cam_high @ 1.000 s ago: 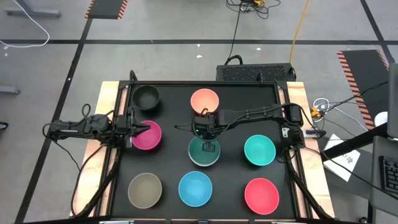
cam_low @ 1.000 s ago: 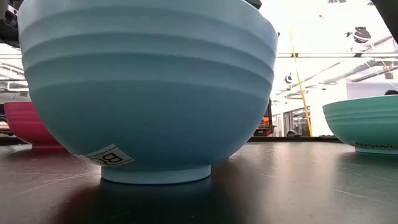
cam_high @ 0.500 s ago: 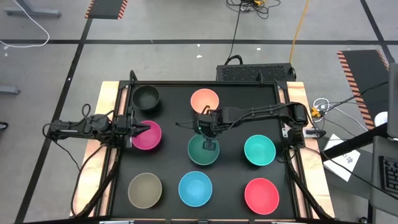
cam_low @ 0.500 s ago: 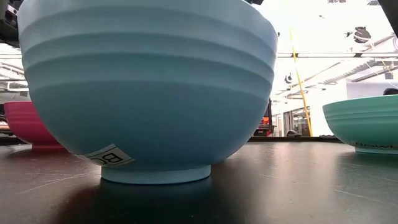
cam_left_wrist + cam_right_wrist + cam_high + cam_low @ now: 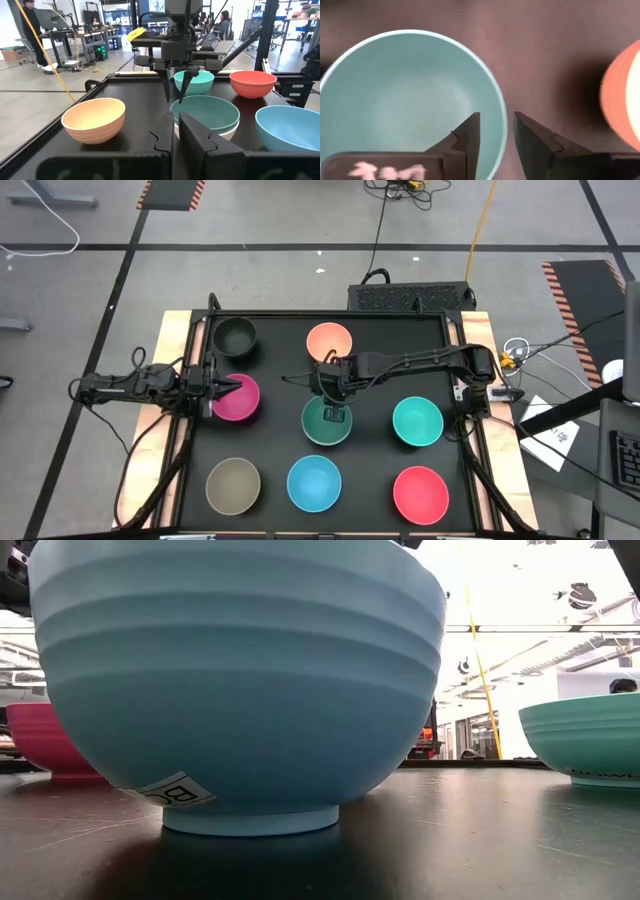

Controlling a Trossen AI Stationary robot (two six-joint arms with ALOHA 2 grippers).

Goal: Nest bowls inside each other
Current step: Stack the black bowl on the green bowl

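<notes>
A dark green bowl (image 5: 328, 424) sits nested in a white bowl (image 5: 210, 133) at the table's middle. My right gripper (image 5: 496, 132) hangs open over the green bowl's far rim (image 5: 176, 103), one finger inside the rim line and one outside; I see no touch. Singly on the black mat stand the black (image 5: 236, 335), peach (image 5: 329, 340), magenta (image 5: 238, 402), teal (image 5: 417, 421), olive (image 5: 233, 485), light blue (image 5: 314, 482) and red (image 5: 420, 493) bowls. My left gripper (image 5: 238, 387) waits shut and level above the magenta bowl's left side.
A raised black frame (image 5: 330, 314) with wooden borders runs round the mat. The light blue bowl (image 5: 240, 690) fills the low view, hiding most of both arms there. Bare mat lies between the bowls. People and desks show in the room beyond.
My right gripper has tipped slightly and drawn a little toward the far edge above the green bowl. Less of the white bowl's rim now shows at the green bowl's near left.
</notes>
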